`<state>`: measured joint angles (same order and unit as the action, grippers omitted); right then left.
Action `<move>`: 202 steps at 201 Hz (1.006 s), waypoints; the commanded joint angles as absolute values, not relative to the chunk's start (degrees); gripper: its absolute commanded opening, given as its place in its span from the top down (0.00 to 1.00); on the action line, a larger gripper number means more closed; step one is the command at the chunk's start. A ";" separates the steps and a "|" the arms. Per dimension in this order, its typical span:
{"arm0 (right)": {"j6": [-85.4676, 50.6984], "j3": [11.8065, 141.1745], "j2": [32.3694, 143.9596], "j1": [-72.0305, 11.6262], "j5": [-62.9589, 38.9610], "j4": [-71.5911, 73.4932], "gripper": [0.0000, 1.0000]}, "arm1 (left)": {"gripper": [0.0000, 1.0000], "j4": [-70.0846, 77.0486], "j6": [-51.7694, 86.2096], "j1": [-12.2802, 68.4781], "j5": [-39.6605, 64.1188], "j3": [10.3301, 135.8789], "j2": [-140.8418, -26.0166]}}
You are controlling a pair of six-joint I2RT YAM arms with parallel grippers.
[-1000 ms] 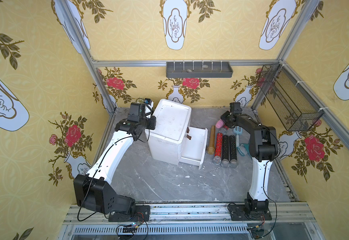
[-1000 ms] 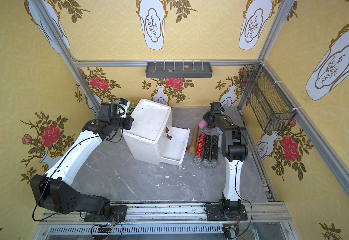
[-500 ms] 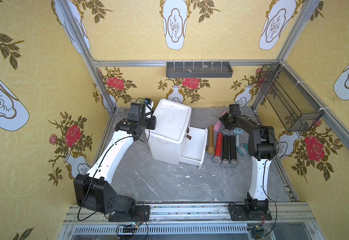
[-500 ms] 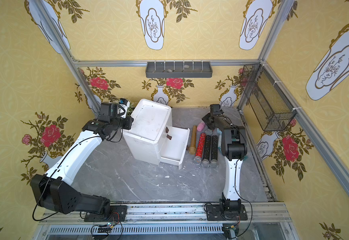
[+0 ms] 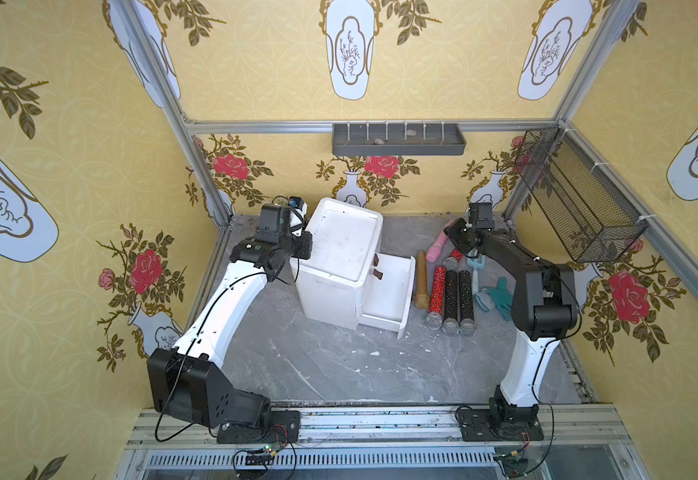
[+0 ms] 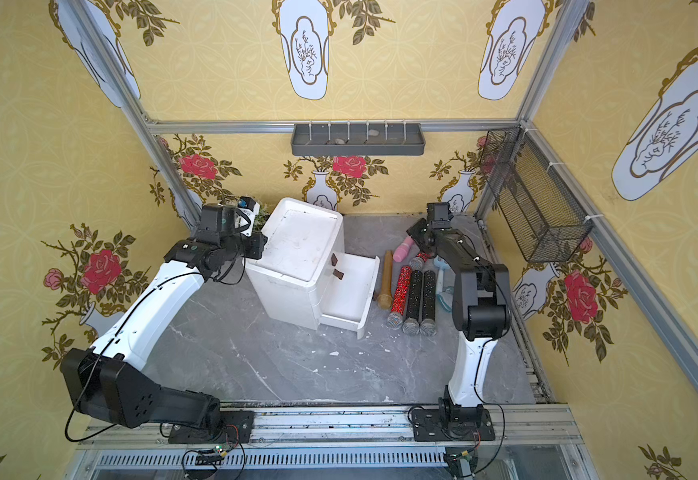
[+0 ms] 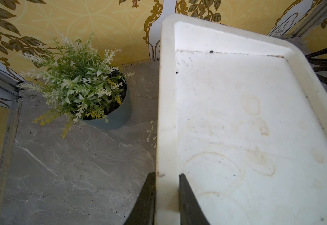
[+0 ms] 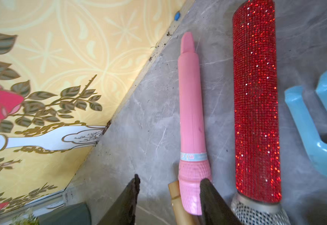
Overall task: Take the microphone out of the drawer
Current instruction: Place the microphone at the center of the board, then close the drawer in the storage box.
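the step in hand is judged to be the letting-go: the pink microphone (image 8: 190,109) is already out of the drawer (image 5: 386,286) and lies flat on the bench (image 5: 339,374) near the back wall, just beside a red glitter microphone (image 8: 256,97). the right fingers (image 8: 211,202) are spread apart with nothing grasped. the pink head sits between them, close against one finger and well clear of the other. to be done well, the fingers should be raised straight up before any sideways move is made, so that the round body is not rolled into its red neighbour or dragged over the gold microphone (image 5: 421,278), whose end lies against the pink head

the left fingers (image 7: 148,194) are clenched on the raised rim of the white cabinet (image 7: 236,116), one inside the rim and one outside. that hold is best left firm, so that the cabinet is not shifted while the other arm is drawn off

the drawer is pulled out from the cabinet's lower front, and nothing is seen in it in both top views. three more glitter microphones (image 5: 450,297) are laid side by side on the bench beside it. two small pale lumps, too small to name, are held in the grey wall tray (image 5: 397,147). nothing can be made out in the wire basket (image 5: 580,208). a green plant is held in a pot (image 7: 117,115) beside the cabinet
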<state>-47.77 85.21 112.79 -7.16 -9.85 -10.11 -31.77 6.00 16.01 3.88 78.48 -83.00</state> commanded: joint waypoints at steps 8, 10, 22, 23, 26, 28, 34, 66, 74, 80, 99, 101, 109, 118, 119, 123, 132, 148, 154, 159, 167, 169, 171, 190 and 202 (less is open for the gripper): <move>-45.26 79.83 106.67 -7.71 -12.24 -8.50 0.56 | 1.00 -40.15 6.50 16.17 7.02 77.25 -84.55; -45.24 79.44 106.21 -7.77 -12.33 -8.63 0.57 | 1.00 -40.10 6.50 16.17 7.03 77.25 -84.55; -45.32 77.28 103.61 -8.12 -12.74 -9.43 0.59 | 1.00 -40.09 6.53 16.17 7.01 77.25 -84.61; -45.34 77.09 103.48 -8.19 -12.83 -9.46 0.59 | 1.00 -40.13 6.52 16.17 7.02 77.21 -84.58; -45.32 76.58 102.94 -8.24 -12.95 -9.61 0.60 | 1.00 -40.12 6.51 16.17 6.95 77.24 -84.51; -45.30 76.21 102.37 -8.39 -12.99 -9.61 0.61 | 1.00 -40.15 6.50 16.17 7.01 77.25 -84.54; -45.28 74.96 101.08 -8.75 -13.05 -9.75 0.61 | 1.00 -40.10 6.52 16.17 7.05 77.25 -84.59; -44.35 69.10 95.53 -11.93 -13.05 -9.97 0.80 | 1.00 -40.13 6.63 16.17 7.27 77.22 -84.53; -44.30 67.84 94.45 -12.59 -13.29 -10.00 0.88 | 1.00 -40.13 6.60 16.17 7.29 77.25 -84.46; -44.31 66.98 93.79 -13.04 -13.48 -10.02 0.96 | 1.00 -40.11 6.65 16.17 7.38 77.24 -84.46; -44.48 64.96 92.03 -14.76 -13.15 -10.36 1.00 | 1.00 -40.10 6.67 16.26 7.41 77.20 -84.49; -44.52 64.73 91.91 -15.03 -13.04 -10.43 1.00 | 1.00 -40.08 6.63 16.26 7.46 77.20 -84.47; -44.54 64.10 91.22 -15.94 -12.54 -10.86 1.00 | 1.00 -40.13 6.59 16.26 7.38 77.17 -84.49; -44.65 63.61 90.66 -17.03 -12.01 -11.60 1.00 | 1.00 -40.14 6.64 16.36 7.38 77.17 -84.49; -44.69 63.53 90.60 -17.17 -11.94 -11.69 1.00 | 1.00 -40.16 6.61 16.40 7.38 77.17 -84.48; -44.83 63.21 90.32 -17.68 -11.79 -11.93 1.00 | 1.00 -40.09 6.59 16.40 7.34 77.17 -84.47; -45.20 62.36 89.77 -18.65 -11.70 -12.32 1.00 | 1.00 -40.12 6.61 16.35 7.30 77.17 -84.47; -46.37 60.11 88.65 -20.39 -11.78 -12.30 1.00 | 1.00 -40.13 6.61 16.37 7.32 77.17 -84.51; -46.85 59.22 88.24 -20.92 -11.86 -12.30 1.00 | 1.00 -40.16 6.65 16.34 7.24 77.17 -84.47; -47.23 58.38 87.88 -21.30 -11.95 -12.24 1.00 | 1.00 -40.09 6.60 16.35 7.27 77.17 -84.52; -47.84 57.25 87.47 -21.83 -12.18 -11.99 1.00 | 1.00 -40.10 6.61 16.35 7.36 77.17 -84.56; -47.97 56.89 87.28 -21.98 -12.21 -11.96 1.00 | 1.00 -40.06 6.60 16.35 7.36 77.17 -84.55; -48.05 56.57 87.10 -22.11 -12.26 -12.02 1.00 | 1.00 -40.03 6.66 16.39 7.38 77.17 -84.55; -49.24 53.90 85.97 -23.13 -12.85 -12.09 1.00 | 1.00 -40.08 6.66 16.36 7.31 77.17 -84.58; -49.44 52.80 85.52 -23.59 -13.25 -12.52 1.00 | 1.00 -40.02 6.59 16.34 7.39 77.17 -84.56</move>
